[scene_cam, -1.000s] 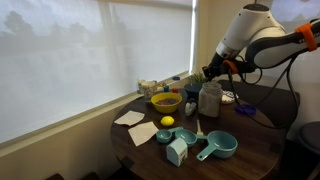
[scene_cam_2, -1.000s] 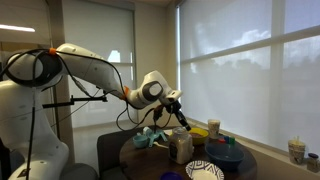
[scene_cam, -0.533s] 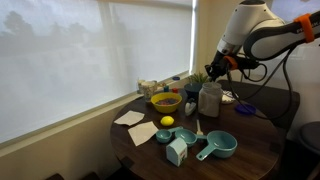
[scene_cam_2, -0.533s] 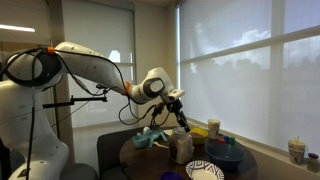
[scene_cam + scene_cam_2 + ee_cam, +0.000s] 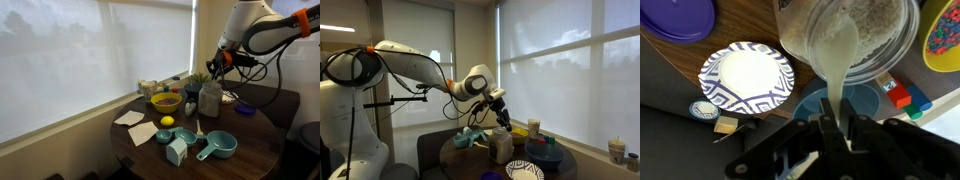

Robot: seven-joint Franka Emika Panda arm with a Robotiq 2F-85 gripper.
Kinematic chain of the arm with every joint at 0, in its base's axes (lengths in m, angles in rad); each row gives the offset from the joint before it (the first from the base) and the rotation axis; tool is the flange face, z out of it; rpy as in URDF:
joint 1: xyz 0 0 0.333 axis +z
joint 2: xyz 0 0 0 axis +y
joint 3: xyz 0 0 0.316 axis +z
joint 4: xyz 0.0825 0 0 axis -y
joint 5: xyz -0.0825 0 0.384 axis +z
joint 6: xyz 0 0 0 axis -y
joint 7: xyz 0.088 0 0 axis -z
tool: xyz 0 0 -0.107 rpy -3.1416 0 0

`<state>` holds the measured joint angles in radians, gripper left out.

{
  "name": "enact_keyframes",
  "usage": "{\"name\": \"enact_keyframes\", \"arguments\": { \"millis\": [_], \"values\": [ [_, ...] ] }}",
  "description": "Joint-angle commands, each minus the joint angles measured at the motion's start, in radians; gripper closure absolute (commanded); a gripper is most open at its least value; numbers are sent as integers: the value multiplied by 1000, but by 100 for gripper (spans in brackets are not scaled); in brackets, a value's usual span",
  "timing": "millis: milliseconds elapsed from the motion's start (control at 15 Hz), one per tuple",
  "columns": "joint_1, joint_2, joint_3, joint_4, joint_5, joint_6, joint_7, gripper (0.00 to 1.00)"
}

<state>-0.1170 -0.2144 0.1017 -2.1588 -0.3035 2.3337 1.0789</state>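
In the wrist view my gripper (image 5: 832,122) is shut on the handle of a pale cream spoon (image 5: 835,50). The spoon's bowl reaches over the mouth of a clear glass jar (image 5: 885,30) with a grainy filling. A blue bowl (image 5: 865,100) lies under the jaws. In both exterior views the gripper (image 5: 213,63) (image 5: 503,112) hangs just above the jar (image 5: 209,98) (image 5: 501,147), near the far side of the round wooden table (image 5: 255,135).
A blue-patterned white plate (image 5: 745,78) and a purple lid (image 5: 675,18) lie beside the jar. A yellow bowl (image 5: 165,101), a lemon (image 5: 167,121), teal measuring cups (image 5: 218,146), a light-blue carton (image 5: 177,151) and napkins (image 5: 130,118) crowd the table. Window blinds stand close behind.
The gripper has risen a little above the jar with the spoon still in its jaws. Nothing on the table has moved.
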Motion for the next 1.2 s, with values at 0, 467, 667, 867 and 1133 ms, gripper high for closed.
{"name": "enact_keyframes", "arguments": {
  "millis": [0, 467, 667, 867, 1133],
  "values": [
    [9, 32, -12, 61, 56, -64, 95, 97],
    [11, 69, -36, 128, 103, -133, 277, 97],
    [19, 77, -49, 152, 143, -159, 310, 97],
    [24, 62, -60, 158, 181, -154, 285, 97],
    [32, 28, -77, 145, 239, -155, 193, 97]
  ]
}}
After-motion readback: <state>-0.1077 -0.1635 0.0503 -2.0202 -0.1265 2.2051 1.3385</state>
